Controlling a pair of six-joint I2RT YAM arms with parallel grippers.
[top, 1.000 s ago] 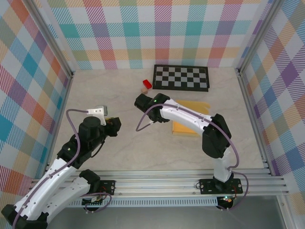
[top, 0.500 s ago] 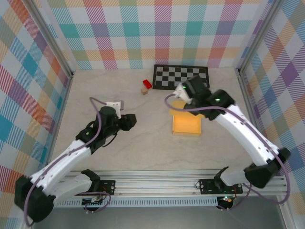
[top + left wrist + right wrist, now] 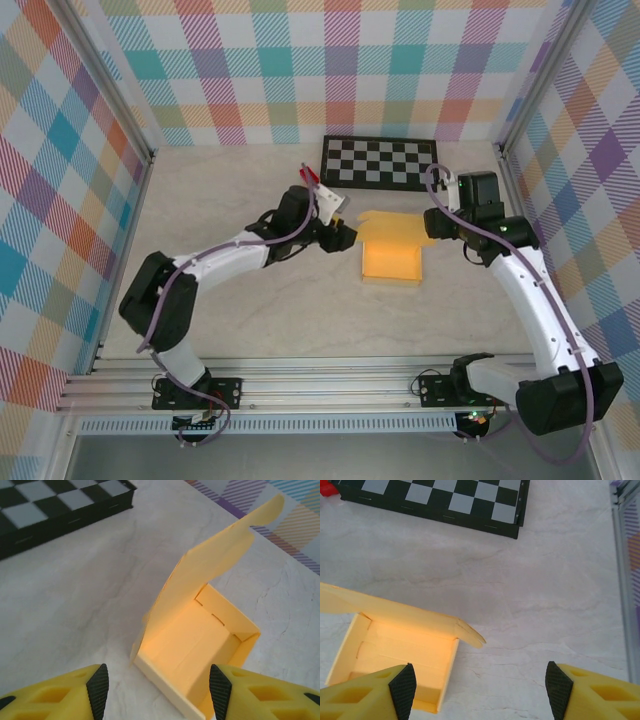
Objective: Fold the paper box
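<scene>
The yellow-orange paper box point(image 3: 392, 258) lies on the table as an open tray with its lid flap point(image 3: 396, 224) standing up at the far side. My left gripper point(image 3: 346, 236) hovers just left of the box, open and holding nothing. In the left wrist view the box point(image 3: 192, 647) lies ahead between the spread fingers point(image 3: 98, 690), its lid flap point(image 3: 215, 565) tilted up. My right gripper point(image 3: 432, 222) stands open at the box's far right corner. The right wrist view has the box point(image 3: 405, 647) at lower left, with the open gripper point(image 3: 480, 690) over bare table beside it.
A black-and-white checkerboard mat point(image 3: 380, 162) lies at the back behind the box, also seen from the right wrist as the mat point(image 3: 440, 497). A small red block point(image 3: 308, 173) peeks out behind my left arm. Plaid walls enclose the table; an aluminium rail point(image 3: 625, 580) runs along the right.
My left arm has swung right from the table's left side to the box's left edge. My right arm has pulled back off the box to its right side.
</scene>
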